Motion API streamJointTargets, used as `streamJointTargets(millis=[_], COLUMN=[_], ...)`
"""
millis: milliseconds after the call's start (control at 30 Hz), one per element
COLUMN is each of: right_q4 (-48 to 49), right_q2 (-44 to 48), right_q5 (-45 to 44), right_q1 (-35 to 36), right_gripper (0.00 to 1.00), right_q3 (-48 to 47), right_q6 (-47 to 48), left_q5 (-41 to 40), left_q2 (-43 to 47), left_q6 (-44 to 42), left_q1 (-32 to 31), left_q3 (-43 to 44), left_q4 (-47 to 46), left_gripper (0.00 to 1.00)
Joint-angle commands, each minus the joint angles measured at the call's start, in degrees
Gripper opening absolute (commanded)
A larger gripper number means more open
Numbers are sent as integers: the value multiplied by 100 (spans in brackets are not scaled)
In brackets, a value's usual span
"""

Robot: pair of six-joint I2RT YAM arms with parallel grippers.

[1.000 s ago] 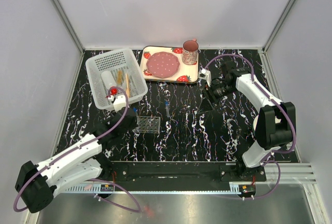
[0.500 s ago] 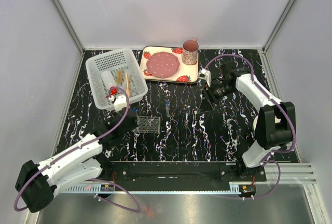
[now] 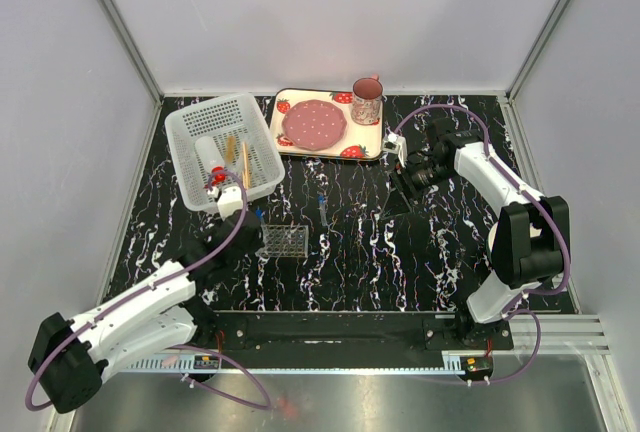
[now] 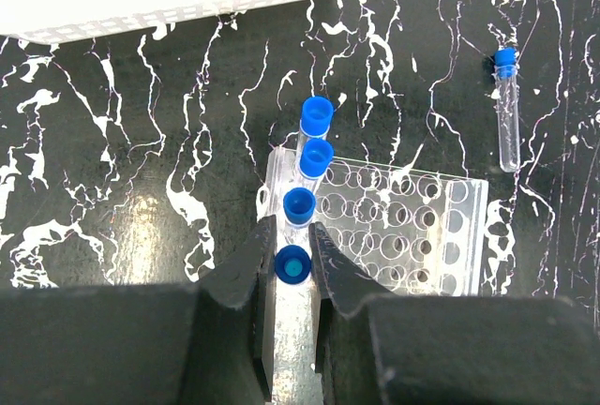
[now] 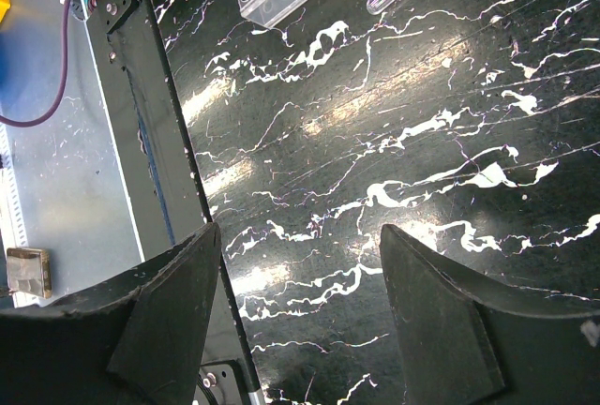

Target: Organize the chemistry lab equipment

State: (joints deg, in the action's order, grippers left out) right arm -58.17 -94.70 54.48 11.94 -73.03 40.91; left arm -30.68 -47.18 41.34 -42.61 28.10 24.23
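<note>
— Anything shifted since a second back?
— Barely. The left arm has sunk a touch. The right arm and all the loose items sit as they did.
— Counts?
— Five blue-capped tubes (image 4: 316,157). Four stand in a row along the left column of the single clear grid rack (image 4: 441,227). One loose tube (image 4: 506,110) lies on the tabletop (image 3: 400,252), just right of the rack and farther back. Two wooden sticks (image 3: 245,162) and one red-capped bottle (image 3: 208,152) lie in the basket.
— End effectors?
— The left end effector (image 4: 292,234) is clamped on the nearest tube (image 4: 292,264) of the row. The right end effector (image 5: 300,232) hangs with its fingers wide apart, gripping nothing.
— Room?
— The basket's near edge sits close beyond the rack. Black, white-veined marble runs bare from the rack rightward to the right arm. One strawberry tray (image 3: 362,137) carries a pink plate (image 3: 313,124) and a mug (image 3: 367,100) at the far edge. Pale walls close three sides.
</note>
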Motion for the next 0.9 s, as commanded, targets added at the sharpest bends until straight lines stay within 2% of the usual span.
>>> streamJointTargets(millis=[0,467,867], right_q4=[-10,-28,-45], right_q2=[-14,-40,-75], right_q5=[28,28,19], right_q1=[-17,-17,-17], right_gripper=[74,74,75], right_q3=[-35,-35,-44], right_q6=[102,128,146], left_q5=[-184,-167,-430], left_q2=[7,-195,-248], left_q6=[-74,-135,-161], left_q1=[16,-63,-230], left_q3=[-103,-313,-568], left_q4=[-269,-603,-744], left_gripper=[10,12,17])
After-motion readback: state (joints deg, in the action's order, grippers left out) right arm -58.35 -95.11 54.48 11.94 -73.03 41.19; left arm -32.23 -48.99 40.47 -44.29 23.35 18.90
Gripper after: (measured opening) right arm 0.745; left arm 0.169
